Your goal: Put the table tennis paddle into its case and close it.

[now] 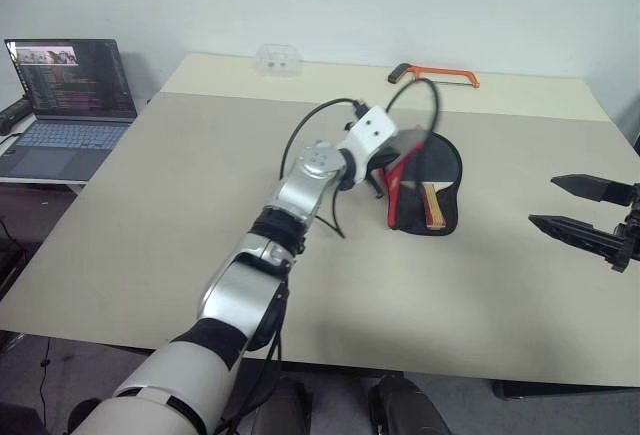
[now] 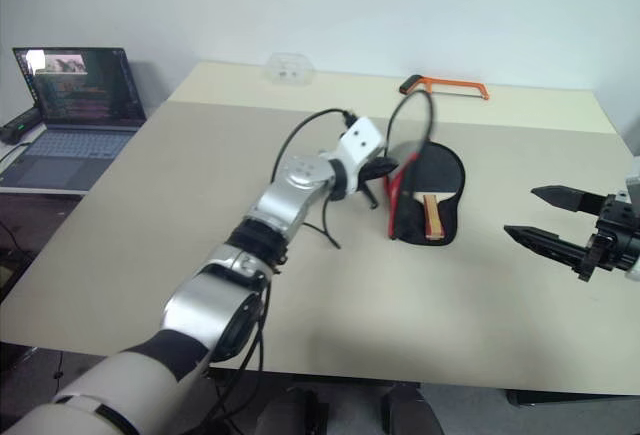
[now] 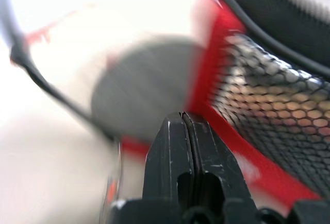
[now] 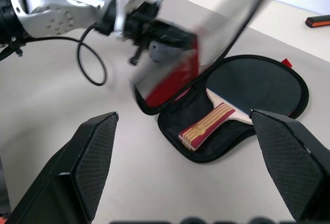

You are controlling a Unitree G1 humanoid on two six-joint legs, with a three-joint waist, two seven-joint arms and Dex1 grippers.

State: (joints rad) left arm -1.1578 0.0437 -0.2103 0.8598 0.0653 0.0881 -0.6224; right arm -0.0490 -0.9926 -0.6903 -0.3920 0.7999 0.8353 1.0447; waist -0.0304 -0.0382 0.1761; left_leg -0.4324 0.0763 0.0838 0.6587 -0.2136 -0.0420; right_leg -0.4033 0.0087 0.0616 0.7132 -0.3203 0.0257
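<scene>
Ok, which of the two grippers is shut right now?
The left gripper, up against the case's raised flap: its two black fingers are pressed together. The right gripper, off to the side of the case, has its fingers spread wide with nothing between them.

Off-task items around the table
Orange hacksaw (image 1: 436, 75) and clear plastic box (image 1: 279, 58) lie at the far edge; open laptop (image 1: 66, 105) sits left.
</scene>
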